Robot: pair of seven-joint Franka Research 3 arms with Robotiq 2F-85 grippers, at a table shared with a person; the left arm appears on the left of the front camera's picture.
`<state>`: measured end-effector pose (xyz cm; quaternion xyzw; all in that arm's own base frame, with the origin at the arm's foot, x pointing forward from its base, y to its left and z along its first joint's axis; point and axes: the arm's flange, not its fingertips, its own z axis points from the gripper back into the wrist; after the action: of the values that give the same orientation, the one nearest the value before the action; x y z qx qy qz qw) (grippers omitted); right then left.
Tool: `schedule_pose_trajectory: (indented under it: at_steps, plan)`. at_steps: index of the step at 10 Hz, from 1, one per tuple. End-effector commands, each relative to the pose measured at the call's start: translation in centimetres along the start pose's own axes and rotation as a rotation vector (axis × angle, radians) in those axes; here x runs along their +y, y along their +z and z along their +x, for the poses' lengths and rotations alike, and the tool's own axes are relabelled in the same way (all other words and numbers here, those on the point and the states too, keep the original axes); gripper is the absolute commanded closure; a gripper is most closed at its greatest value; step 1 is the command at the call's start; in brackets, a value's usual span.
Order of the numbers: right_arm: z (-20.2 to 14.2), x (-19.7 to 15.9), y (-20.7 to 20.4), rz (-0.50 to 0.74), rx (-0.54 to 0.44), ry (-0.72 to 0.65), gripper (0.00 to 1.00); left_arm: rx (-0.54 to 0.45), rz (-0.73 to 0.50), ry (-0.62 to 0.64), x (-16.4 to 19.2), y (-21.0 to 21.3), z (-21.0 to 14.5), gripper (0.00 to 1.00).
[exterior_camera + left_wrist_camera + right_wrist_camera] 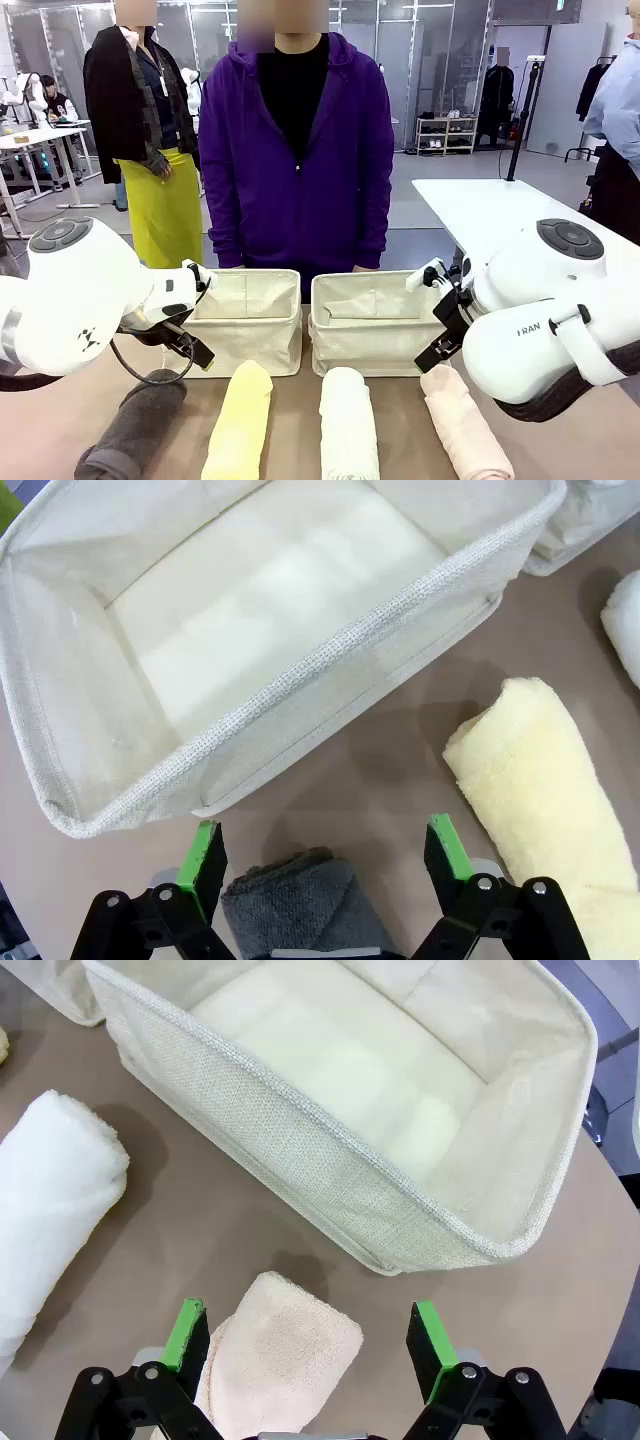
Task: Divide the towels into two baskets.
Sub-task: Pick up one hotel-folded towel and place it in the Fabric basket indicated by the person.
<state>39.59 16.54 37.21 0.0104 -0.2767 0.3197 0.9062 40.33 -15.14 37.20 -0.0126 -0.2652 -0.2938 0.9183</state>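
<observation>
Dark grey towel point(300, 900) lies just below my left gripper point(322, 832), its rolled end between my wide-spread fingers. The pale yellow towel point(545, 780) sits just outside one finger, and the left basket point(330, 655) stands beyond the tips. My right gripper point(306, 1312), equally wide apart, has the pale pink towel point(280, 1350) between its fingers, the white towel point(50, 1210) off to one side and the right basket point(330, 1165) ahead. The grey and pink rolls are both cut off at the bottom edge. My right arm point(540, 350) reads "FRAN"; the rest of the word is hidden.
</observation>
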Motion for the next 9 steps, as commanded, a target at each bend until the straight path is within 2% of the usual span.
schedule_pose_trajectory:
  at_steps: [1, 9]
  plan:
    - [0.00, 0.00, 0.00, 0.000, 0.000, 0.000, 0.00, 0.000, 0.000, 0.000, -0.02, 0.00, 0.00, 0.00]
    - [0.00, 0.00, 0.00, 0.000, 0.000, 0.000, 0.00, 0.000, 0.000, 0.000, -0.02, 0.00, 0.00, 0.00]
